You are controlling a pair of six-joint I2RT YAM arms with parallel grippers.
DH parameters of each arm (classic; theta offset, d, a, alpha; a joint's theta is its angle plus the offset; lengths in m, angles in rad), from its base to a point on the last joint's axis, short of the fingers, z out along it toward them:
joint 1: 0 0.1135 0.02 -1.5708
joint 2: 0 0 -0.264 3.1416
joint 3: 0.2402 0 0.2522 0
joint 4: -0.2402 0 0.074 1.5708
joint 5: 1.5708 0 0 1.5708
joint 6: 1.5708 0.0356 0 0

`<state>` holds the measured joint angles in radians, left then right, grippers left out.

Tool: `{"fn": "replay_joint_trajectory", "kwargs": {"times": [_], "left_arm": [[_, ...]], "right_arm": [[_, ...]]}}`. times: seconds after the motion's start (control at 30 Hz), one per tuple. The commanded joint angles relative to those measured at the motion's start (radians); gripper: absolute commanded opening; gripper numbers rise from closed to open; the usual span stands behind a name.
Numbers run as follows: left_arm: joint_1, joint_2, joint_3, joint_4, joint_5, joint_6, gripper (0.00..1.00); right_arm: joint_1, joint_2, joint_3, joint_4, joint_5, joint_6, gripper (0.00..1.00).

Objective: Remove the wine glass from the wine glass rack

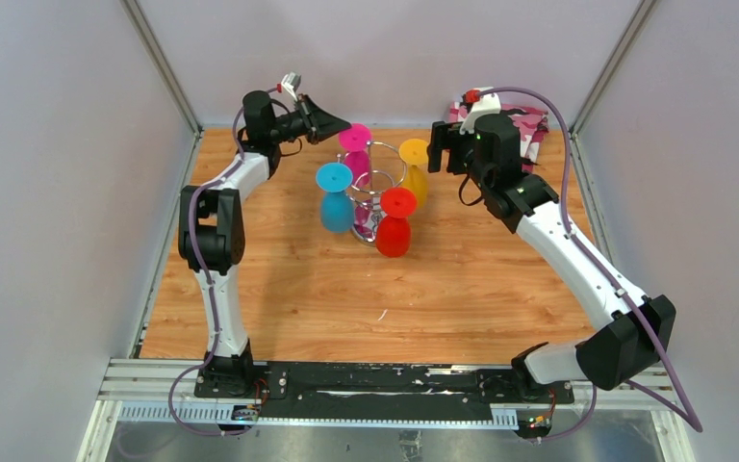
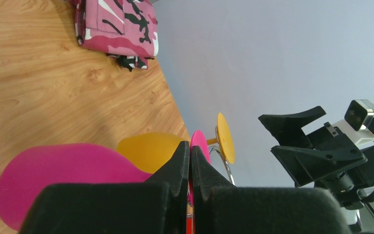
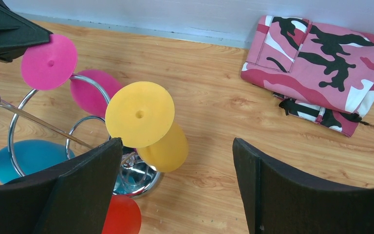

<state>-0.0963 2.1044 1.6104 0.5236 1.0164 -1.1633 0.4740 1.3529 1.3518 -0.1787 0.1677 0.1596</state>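
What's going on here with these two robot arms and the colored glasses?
The left arm's fingers look pinched shut on the foot of the pink wine glass, which hangs upside down on the wine glass rack beside a yellow glass, a blue glass and a red glass. The right arm's fingers are open near the yellow glass. No glass is off the rack yet.

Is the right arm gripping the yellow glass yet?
No, its fingers stand wide apart with nothing clamped between them, and the yellow glass hangs upside down on the rack ahead of them.
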Motion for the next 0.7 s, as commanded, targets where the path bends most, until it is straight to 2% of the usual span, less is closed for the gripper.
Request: {"fn": "replay_joint_trajectory", "kwargs": {"times": [0.0, 0.23, 0.67], "left_arm": [[0.012, -0.009, 0.042, -0.011, 0.002, -0.022, 0.0], [0.029, -0.057, 0.017, -0.011, -0.011, -0.054, 0.0], [0.052, -0.034, 0.065, 0.001, -0.044, -0.102, 0.0]], "right_arm": [[-0.02, -0.008, -0.014, 0.017, -0.005, 0.013, 0.88], [-0.024, -0.003, -0.013, 0.016, -0.008, 0.015, 0.88], [-0.025, -0.003, -0.016, 0.017, -0.019, 0.023, 0.88]]}}
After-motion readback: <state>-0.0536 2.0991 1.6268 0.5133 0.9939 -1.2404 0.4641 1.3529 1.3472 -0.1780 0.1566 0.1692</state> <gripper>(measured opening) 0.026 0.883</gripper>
